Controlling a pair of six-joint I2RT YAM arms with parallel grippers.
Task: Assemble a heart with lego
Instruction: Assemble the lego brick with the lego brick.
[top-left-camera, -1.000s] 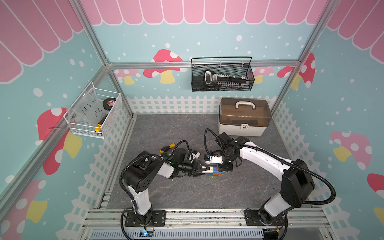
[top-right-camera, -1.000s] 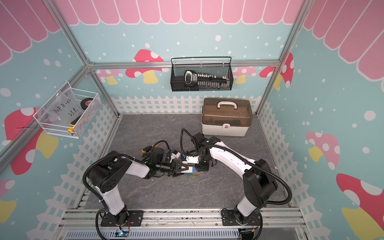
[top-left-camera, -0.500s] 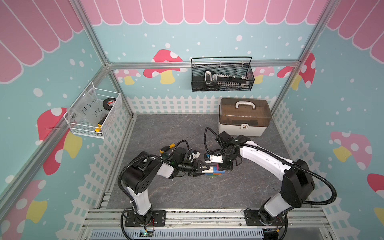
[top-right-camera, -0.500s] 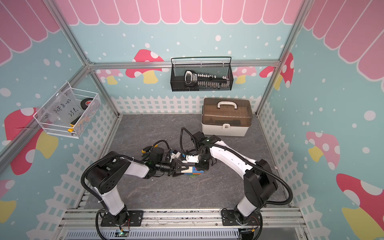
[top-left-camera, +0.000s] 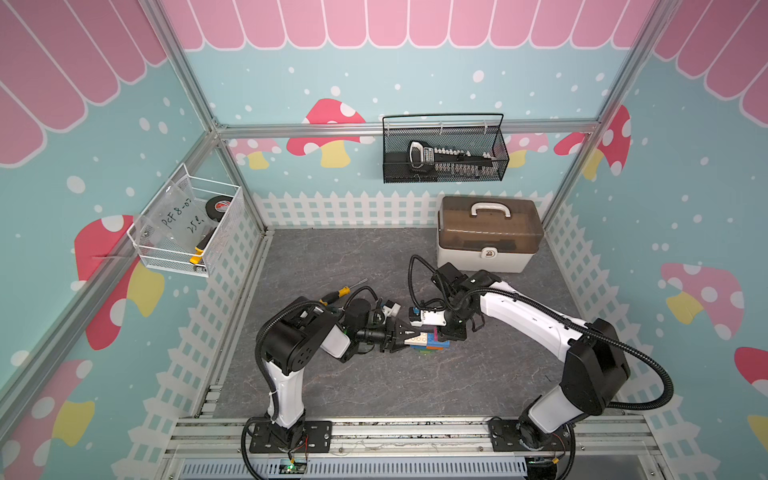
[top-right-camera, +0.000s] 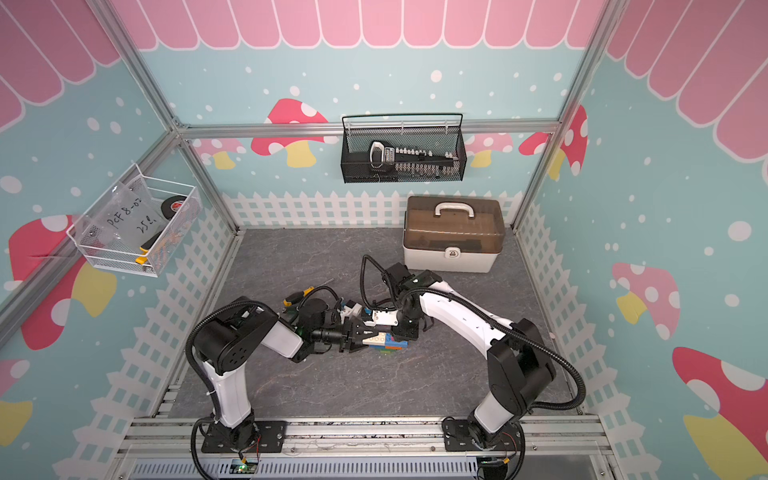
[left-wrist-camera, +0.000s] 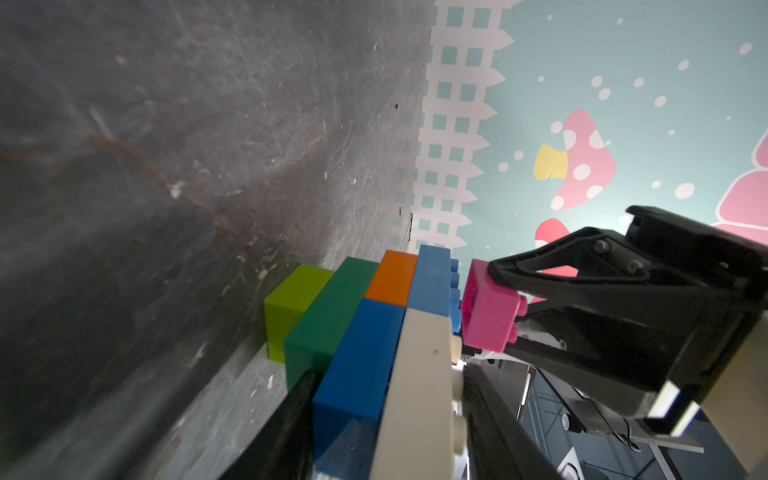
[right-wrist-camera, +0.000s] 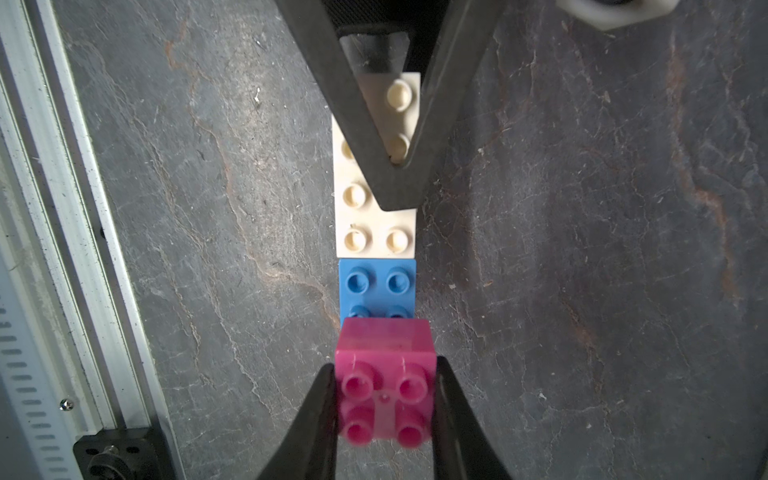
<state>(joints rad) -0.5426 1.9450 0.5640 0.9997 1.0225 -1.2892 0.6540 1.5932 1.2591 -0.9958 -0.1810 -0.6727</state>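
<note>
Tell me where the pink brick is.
In the right wrist view the pink brick is clamped in the right claw, over the blue brick topping the stack; in a top view that is mid-table.

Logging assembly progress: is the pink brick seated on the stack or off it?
Off it. The right gripper holds the pink brick tilted beside the blue brick, whose studs show in the gap.

stepped stack of joined multicolour plastic bricks (top-left-camera: 434, 344): left gripper (top-left-camera: 409, 336) covers one end | pink square studded brick (right-wrist-camera: 384, 353): blurred (near studs)
</note>
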